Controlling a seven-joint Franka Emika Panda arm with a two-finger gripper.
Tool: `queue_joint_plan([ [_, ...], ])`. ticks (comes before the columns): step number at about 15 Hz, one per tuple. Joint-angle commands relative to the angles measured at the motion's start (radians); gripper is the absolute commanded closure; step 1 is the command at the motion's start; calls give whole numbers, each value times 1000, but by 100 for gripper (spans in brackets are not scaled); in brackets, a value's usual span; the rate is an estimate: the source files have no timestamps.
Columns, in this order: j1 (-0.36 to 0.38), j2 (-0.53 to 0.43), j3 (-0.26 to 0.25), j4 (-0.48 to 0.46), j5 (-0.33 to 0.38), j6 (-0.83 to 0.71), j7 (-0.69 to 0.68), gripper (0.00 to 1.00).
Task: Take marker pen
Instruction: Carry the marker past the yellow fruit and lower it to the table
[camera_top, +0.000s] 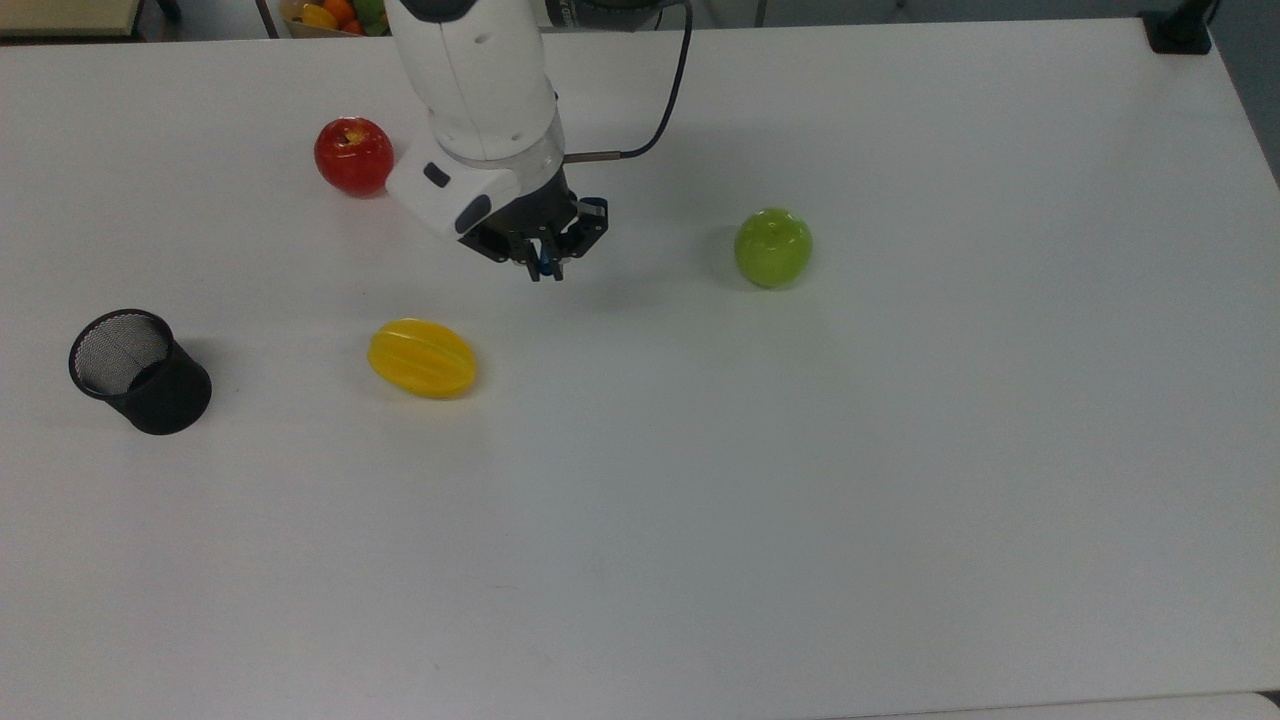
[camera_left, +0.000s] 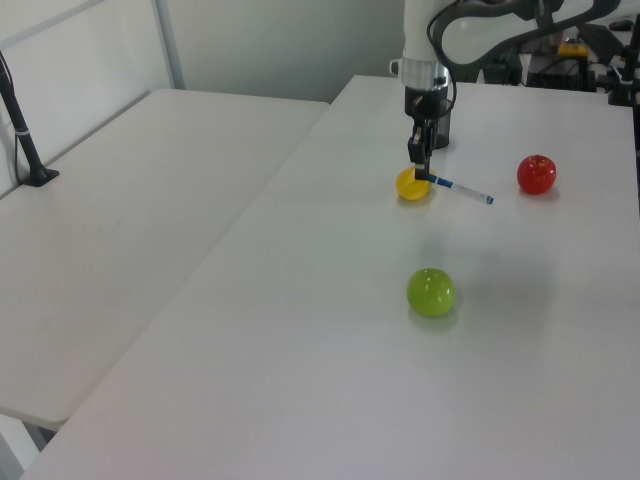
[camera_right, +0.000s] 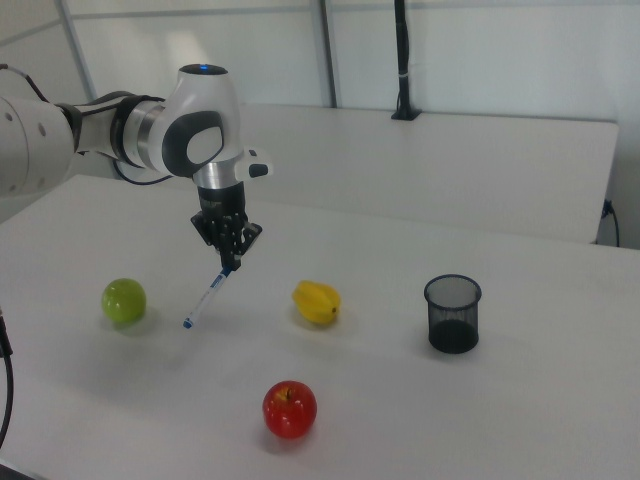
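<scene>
Fingers (camera_right: 229, 264) are closed on the capped end of the marker pen (camera_right: 206, 297), which hangs slanted in the air above the bench (camera_right: 420, 400), between the green apple (camera_right: 124, 300) and the yellow fruit (camera_right: 316, 302). Judging by this, the taking looks done. Farther right in the right view stands the mesh cup (camera_right: 453, 313). In the top view the wrist hides most of the barrel.

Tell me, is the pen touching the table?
Apart. In the right view the marker pen hangs tilted from the gripper, its tip above the table.

Bright, even overhead light — soft shadows, slight haze.
</scene>
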Motion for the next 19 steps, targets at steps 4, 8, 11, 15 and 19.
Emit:
queue_joint_plan([
  [4,47,41,0,-28,-23,-18,-36,100],
  [8,54,81,2,-24,-42,-8,-20,99],
  [11,54,109,14,-22,-69,6,0,97],
  [15,54,129,14,-22,-79,40,16,92],
  [19,54,138,14,-22,-89,66,33,54],
])
